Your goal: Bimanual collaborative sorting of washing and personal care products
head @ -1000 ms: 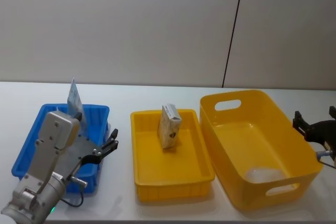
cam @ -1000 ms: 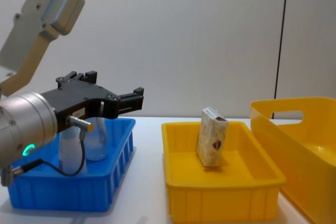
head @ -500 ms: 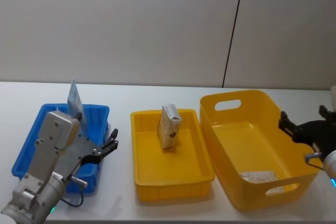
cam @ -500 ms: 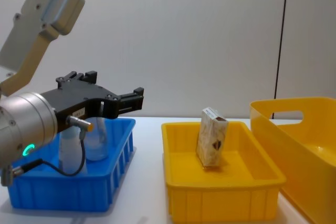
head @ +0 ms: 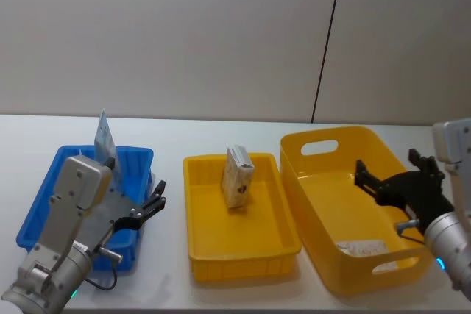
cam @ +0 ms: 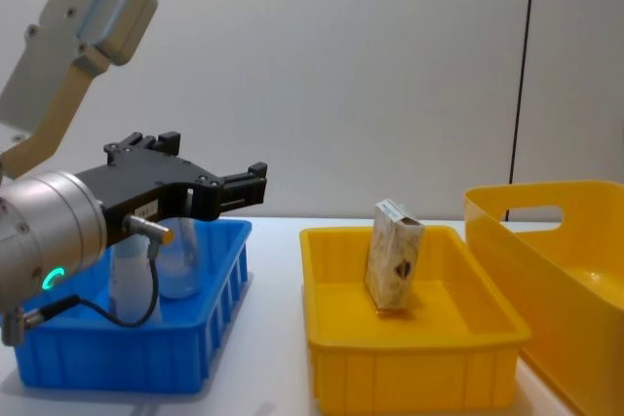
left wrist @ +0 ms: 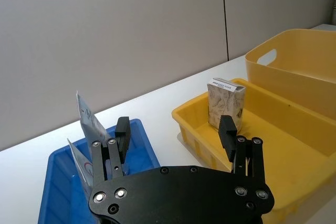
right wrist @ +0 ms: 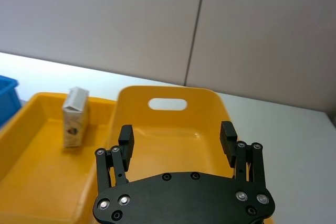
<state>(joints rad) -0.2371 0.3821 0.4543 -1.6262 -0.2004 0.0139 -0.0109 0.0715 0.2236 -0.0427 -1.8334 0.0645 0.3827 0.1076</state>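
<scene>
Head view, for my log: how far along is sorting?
Done: soft pale-blue squeeze tubes in the blue plastic bin, beige carton in the shallow yellow tray, flat pale packet in the deep yellow bin. In hand: nothing; left pincer open by the blue bin, right pincer open above the deep one. Left: unclear.

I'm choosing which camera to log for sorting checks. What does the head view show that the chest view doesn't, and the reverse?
Head view, not chest: the right pincer, open, over the deep yellow tub, and a flat pale item on the tub's floor. Chest view, not head: the lower bodies of two pale tubes standing in the blue bin. Both: the open left pincer at the blue bin, the beige carton standing in the shallow yellow tray, and part of the tub.
</scene>
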